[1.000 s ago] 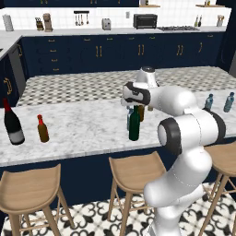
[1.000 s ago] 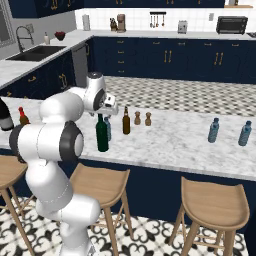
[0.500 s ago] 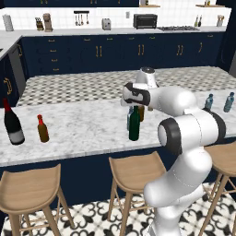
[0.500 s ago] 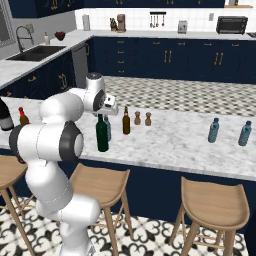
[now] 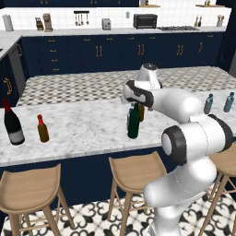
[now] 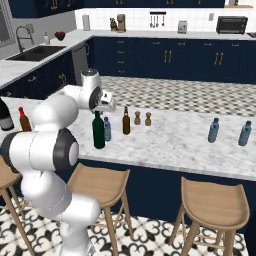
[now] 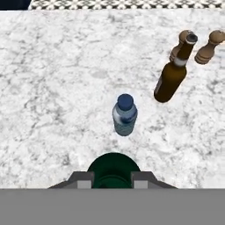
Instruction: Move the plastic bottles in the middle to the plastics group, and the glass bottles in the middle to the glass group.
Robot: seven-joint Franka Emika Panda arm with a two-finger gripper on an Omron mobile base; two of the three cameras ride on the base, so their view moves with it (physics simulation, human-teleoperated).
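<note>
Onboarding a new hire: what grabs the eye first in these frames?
The big white arm, its gripper shut on the neck of the green bottle mid-counter. Right beside that bottle stand a small water bottle and a brown beer bottle; two blue bottles wait at the counter's right end.

No words or numbers can be read anywhere. The big dark wine bottle (image 5: 13,124) at the left of the left base view has a white label, but it is blank or too small to read. The brown beer bottle (image 7: 173,75) at the upper right of the hand view has a pale band with no letters showing.
</note>
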